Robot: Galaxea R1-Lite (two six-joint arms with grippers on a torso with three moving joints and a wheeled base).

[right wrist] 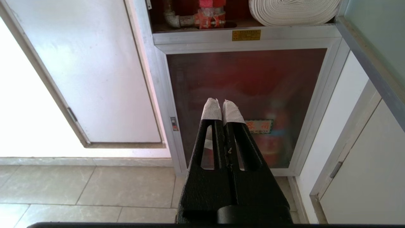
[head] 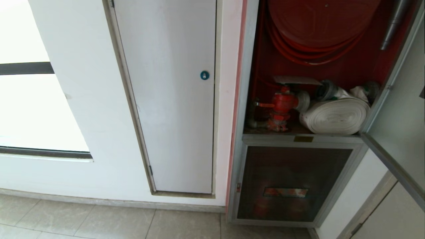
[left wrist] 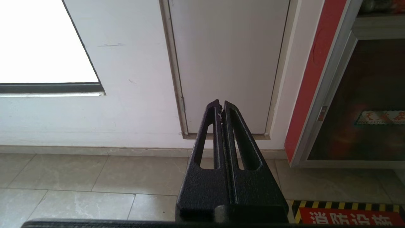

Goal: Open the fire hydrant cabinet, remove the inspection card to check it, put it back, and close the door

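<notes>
We are holding both the left gripper (left wrist: 221, 106) and the right gripper (right wrist: 223, 107) pressed shut and empty, low before the fire hydrant cabinet (head: 262, 79), whose door (head: 398, 109) is standing open at our right. The inspection card (head: 297, 80) is lying above the red valve (head: 282, 104), so in reaching we are risking snagging it or bumping the door edge.

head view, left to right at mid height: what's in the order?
Bright window → white panel with blue lock → red valve → white rolled hose → open door.

White panel (head: 172, 99) with blue lock (head: 205, 75), bright window (head: 30, 106), tiled floor (head: 99, 220)
</notes>
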